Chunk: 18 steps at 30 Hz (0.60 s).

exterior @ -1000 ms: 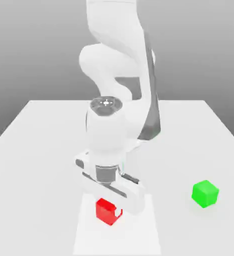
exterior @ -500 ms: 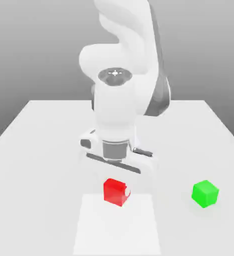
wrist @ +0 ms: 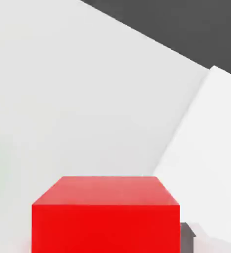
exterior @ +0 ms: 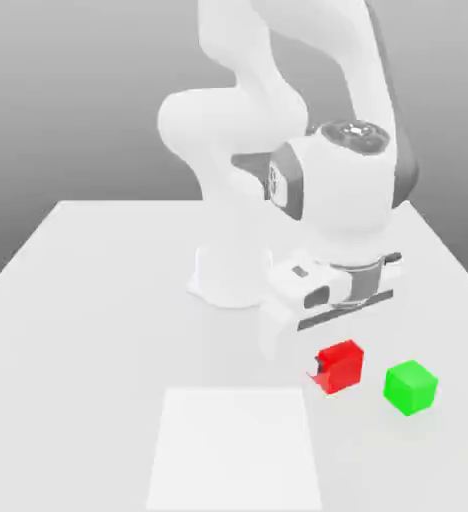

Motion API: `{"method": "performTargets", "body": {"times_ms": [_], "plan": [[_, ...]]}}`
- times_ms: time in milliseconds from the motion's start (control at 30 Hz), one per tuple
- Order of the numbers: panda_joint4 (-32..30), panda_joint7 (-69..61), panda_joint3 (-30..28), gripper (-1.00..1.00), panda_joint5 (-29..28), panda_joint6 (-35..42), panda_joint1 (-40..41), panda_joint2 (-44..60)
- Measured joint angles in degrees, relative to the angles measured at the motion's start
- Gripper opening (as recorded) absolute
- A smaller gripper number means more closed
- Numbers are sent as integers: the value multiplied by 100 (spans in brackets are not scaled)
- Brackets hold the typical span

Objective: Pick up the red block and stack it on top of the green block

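Red block (exterior: 340, 366) lower right of exterior frame, clamped in closed end effector (exterior: 328, 372) | just left of green block (exterior: 410, 388), above bench (exterior: 98, 300) | risk: low carry height, side collision knocking green block away
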<state>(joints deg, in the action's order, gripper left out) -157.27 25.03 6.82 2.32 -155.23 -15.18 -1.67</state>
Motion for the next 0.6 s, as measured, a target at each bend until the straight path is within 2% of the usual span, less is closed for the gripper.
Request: {"method": "performTargets", "body": {"times_ms": [500,600], "plan": [[122,-3830,358,-100,-61,318,-1360,-225],[149,-3972,388,-100,-217,-49,-1379,171]]}}
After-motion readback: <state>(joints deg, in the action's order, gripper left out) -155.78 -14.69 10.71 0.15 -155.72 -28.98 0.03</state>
